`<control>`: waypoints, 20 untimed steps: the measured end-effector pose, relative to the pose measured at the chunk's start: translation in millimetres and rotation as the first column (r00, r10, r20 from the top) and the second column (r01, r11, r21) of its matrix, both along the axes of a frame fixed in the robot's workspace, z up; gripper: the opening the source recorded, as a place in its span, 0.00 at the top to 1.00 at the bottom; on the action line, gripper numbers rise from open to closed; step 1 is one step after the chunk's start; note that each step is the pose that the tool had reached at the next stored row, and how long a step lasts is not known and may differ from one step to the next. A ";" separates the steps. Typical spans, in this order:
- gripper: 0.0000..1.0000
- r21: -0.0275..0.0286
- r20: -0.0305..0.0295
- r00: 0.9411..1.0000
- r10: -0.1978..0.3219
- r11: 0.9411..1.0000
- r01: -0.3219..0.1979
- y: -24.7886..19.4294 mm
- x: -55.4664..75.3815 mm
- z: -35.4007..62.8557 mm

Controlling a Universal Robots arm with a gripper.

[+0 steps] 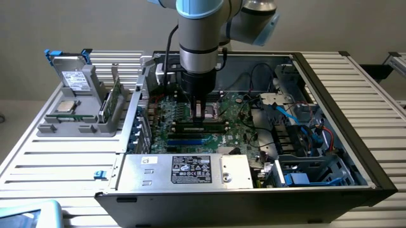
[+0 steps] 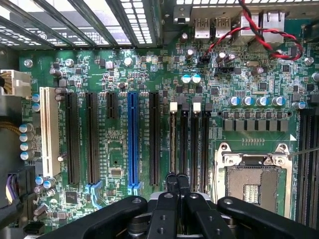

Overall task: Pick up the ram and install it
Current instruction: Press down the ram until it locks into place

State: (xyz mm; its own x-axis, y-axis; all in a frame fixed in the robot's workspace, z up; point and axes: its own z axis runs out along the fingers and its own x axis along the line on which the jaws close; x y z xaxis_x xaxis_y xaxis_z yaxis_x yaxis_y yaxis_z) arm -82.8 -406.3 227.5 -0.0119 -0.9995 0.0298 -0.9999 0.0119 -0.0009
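Green circuit board is filling the floor of the open computer case [image 1: 330, 142], and the gripper [image 1: 198, 119] is hanging straight down over the motherboard [image 1: 190, 135], right at the bank of memory slots. From the wrist camera the fingers [image 2: 172, 186] are sitting pressed together, shut, with their tips just over the black memory slots [image 2: 189, 144] beside the open processor socket [image 2: 251, 181]. Nothing is pinched between those tips. In the exterior view a slim green stick, the ram [image 1: 203, 126], is lying along the slots directly below the gripper, looking seated in the motherboard. Beside the slots, the blue expansion slot [image 2: 132, 139] and the white slot [image 2: 49, 132] are standing in a row across the board. Outside the case, to the exterior view's left, a grey parts holder [image 1: 79, 121] is carrying a square silver processor chip [image 1: 65, 106] and an upright green expansion card [image 1: 111, 105].
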 end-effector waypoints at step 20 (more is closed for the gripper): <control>0.89 0.001 -0.002 1.000 0.000 1.000 0.000 0.6 21.5 21.4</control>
